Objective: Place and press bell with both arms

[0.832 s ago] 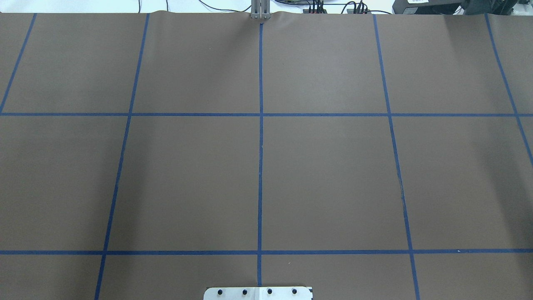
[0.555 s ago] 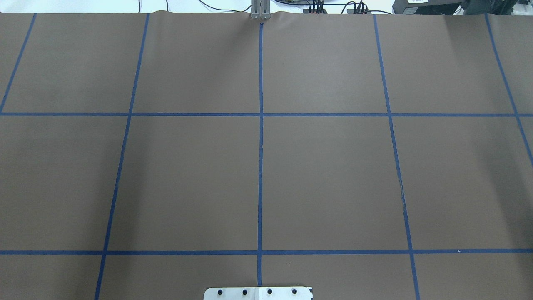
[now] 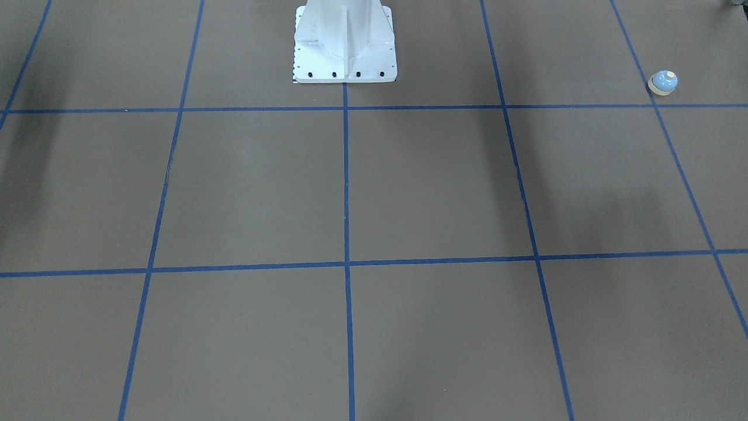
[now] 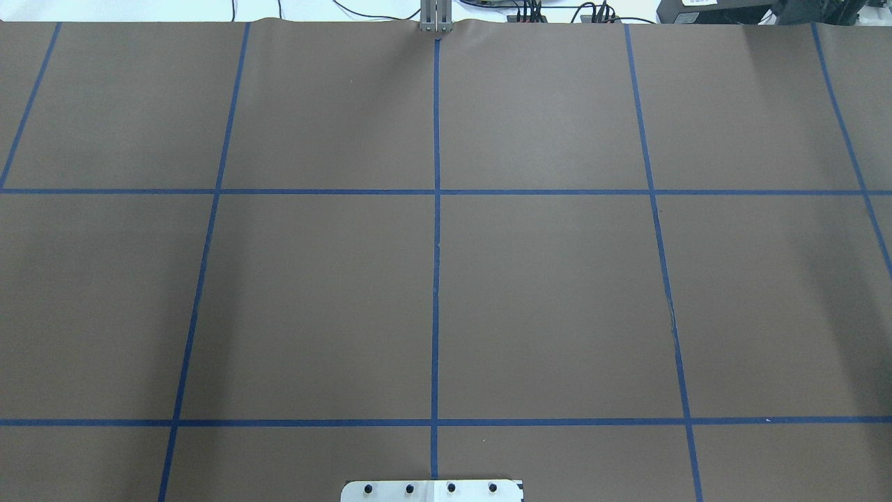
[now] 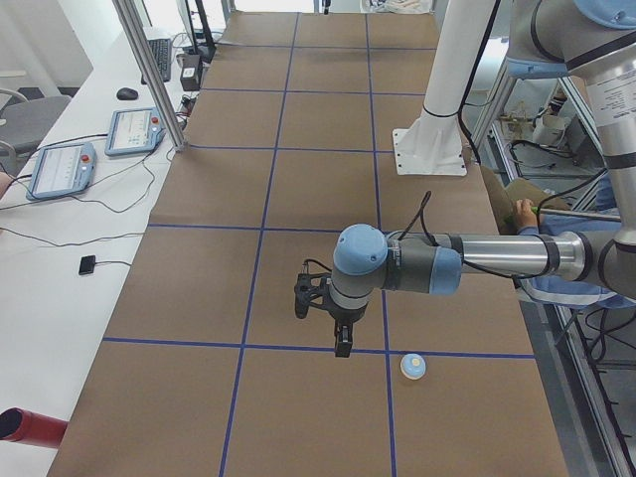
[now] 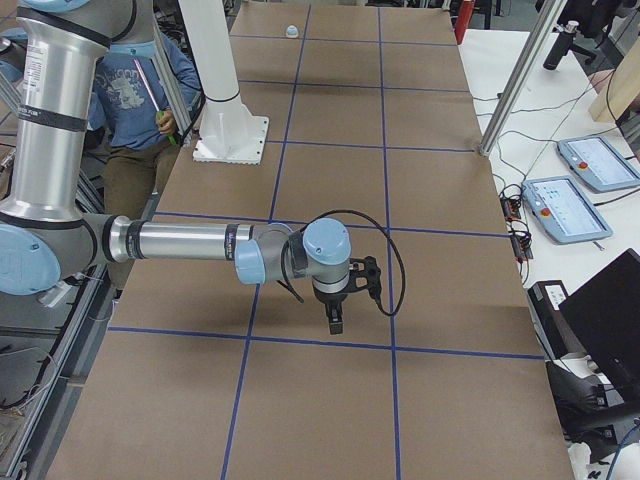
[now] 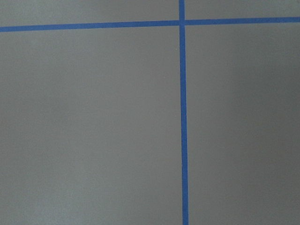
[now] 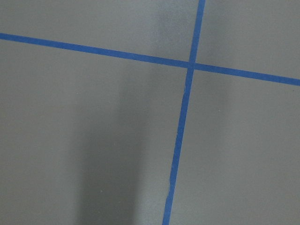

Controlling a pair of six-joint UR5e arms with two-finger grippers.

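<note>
The small light-blue bell with its cream base and button stands on the brown table cover near the edge on my left; it also shows in the exterior left view and, far off, in the exterior right view. My left gripper hangs fingers-down above the table, a short way beside the bell and apart from it. My right gripper hangs fingers-down over the other end of the table, far from the bell. Both grippers show only in the side views, so I cannot tell whether they are open or shut. Both wrist views show only brown cover and blue tape.
The white bolted pedestal stands at the robot's side of the table. Blue tape lines divide the brown cover into a grid. A seated person is beside the pedestal. Control tablets lie on a white side bench.
</note>
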